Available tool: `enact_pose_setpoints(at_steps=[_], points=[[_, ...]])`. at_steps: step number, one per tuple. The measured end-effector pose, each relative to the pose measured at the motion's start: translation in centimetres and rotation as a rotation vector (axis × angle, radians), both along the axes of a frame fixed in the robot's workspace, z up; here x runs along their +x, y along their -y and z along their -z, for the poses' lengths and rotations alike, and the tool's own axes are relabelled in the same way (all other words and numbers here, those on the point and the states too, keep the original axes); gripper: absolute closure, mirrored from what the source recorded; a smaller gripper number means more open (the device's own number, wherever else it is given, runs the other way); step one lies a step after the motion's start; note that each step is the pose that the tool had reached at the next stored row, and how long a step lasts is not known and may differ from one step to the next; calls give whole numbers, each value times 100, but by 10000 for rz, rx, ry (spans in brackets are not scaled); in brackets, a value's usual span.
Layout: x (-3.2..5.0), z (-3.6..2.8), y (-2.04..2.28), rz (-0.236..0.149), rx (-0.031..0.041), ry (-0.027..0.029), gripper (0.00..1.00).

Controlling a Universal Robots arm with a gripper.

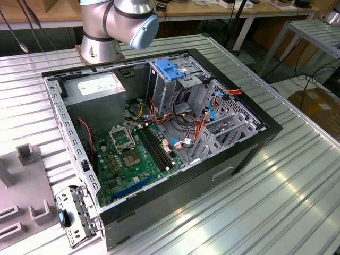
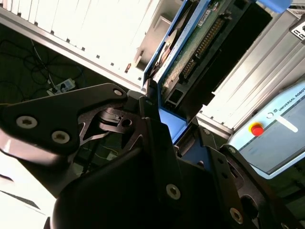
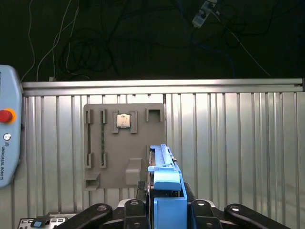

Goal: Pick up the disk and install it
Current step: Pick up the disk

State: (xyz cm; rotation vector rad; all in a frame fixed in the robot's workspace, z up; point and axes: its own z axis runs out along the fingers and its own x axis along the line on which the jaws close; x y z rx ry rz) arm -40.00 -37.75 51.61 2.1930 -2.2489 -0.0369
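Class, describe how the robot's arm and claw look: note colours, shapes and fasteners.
The arm is built of smooth silver-grey metal cylinders, with a round light-blue cap closing a joint. The claw is matte black, made of flat angular link plates; in the second wrist view, silver screw heads dot these plates.

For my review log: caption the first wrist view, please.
The gripper grips the disk, with the grey fixture plate and ribbed table beyond.

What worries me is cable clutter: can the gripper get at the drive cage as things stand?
Probably yes: the case lies open with nothing over the drive cage, and the cables sit lower beside it. The gripper is shut on the disk.
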Motion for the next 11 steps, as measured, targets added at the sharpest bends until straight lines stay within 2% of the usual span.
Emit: enact_pose_setpoints(at_steps=[9, 11], points=[[134, 0, 1, -1, -2, 0, 63], [139, 0, 6, 0, -1, 1, 63]])
